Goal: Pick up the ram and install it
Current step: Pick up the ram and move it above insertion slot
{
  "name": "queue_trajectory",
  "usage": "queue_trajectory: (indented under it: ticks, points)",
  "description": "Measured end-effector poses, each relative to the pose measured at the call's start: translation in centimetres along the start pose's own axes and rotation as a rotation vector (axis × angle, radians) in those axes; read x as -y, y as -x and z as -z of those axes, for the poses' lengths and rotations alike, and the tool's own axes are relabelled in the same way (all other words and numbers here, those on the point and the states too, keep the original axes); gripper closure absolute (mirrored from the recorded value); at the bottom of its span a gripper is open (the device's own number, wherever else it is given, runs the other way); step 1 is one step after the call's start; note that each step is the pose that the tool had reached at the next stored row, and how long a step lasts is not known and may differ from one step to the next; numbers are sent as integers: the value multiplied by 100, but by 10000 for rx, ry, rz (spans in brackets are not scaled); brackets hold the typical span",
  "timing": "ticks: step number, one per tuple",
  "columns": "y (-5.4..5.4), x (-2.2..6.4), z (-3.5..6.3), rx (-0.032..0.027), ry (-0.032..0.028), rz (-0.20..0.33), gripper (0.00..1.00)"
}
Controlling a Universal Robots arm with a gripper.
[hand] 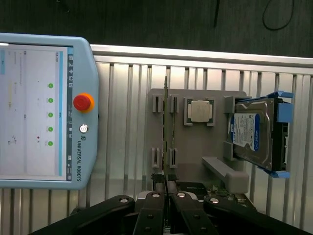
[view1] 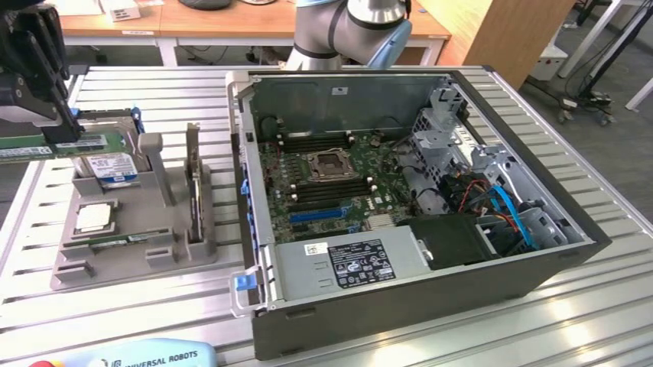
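Observation:
In the exterior view my gripper (view1: 67, 134) hangs above the grey parts holder (view1: 138, 261) at that view's left, shut on a ram (view1: 97, 143). This long green stick is held level and lifted free of the holder. The wrist view shows it edge-on as a thin line (hand: 166, 122) running out from between my closed fingers (hand: 155, 201). A second ram (view1: 115, 242) lies in the slot behind the holder's front one. The open computer case (view1: 515, 279) stands to the exterior view's right, with its motherboard (view1: 326, 180) and dark memory slots exposed.
The holder also carries a blue-labelled hard drive (view1: 110, 167) (hand: 248, 134) and a square silver processor (view1: 94, 218) (hand: 200, 110). A teach pendant (view1: 143, 355) (hand: 44, 112) lies near the slatted table's edge. The arm's base (view1: 347, 34) stands behind the case.

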State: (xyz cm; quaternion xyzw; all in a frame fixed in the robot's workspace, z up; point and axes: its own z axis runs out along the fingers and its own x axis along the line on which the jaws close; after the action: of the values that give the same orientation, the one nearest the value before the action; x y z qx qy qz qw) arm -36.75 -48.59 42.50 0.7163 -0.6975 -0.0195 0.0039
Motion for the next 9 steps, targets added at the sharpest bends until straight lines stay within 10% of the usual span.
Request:
queue_trajectory:
  ticks: [9]
  points:
    - [-1, 56, 3, -1, 1, 0, 89]
